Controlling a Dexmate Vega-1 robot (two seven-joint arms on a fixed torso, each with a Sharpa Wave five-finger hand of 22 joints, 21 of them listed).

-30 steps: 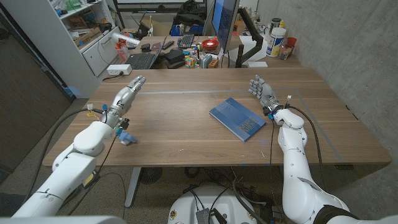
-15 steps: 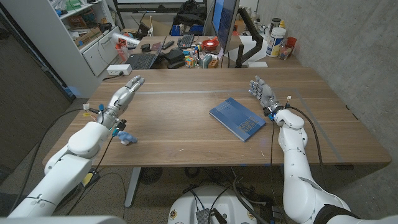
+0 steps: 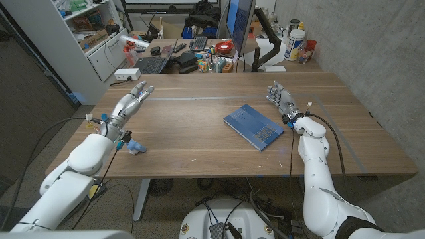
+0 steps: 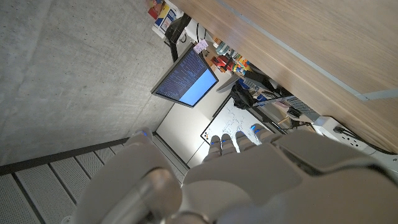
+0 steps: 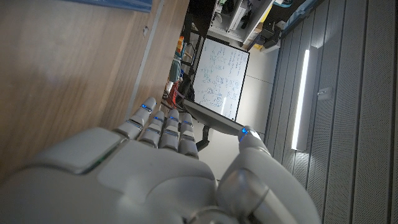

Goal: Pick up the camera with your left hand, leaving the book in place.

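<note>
The wooden counter (image 3: 199,143) carries the blue book (image 3: 257,126), which lies unmoved right of centre. The left hand (image 3: 126,106) has barely moved over the last second. Its fingers (image 3: 141,91) are now stretched out and slightly apart, holding nothing. The right hand (image 3: 281,99) waits just beyond the book, fingers loosely apart and empty. A small blue object (image 3: 135,147) sits by the left forearm. It may be the camera, though it is too small to tell, so the grasp looks unstarted.
</note>
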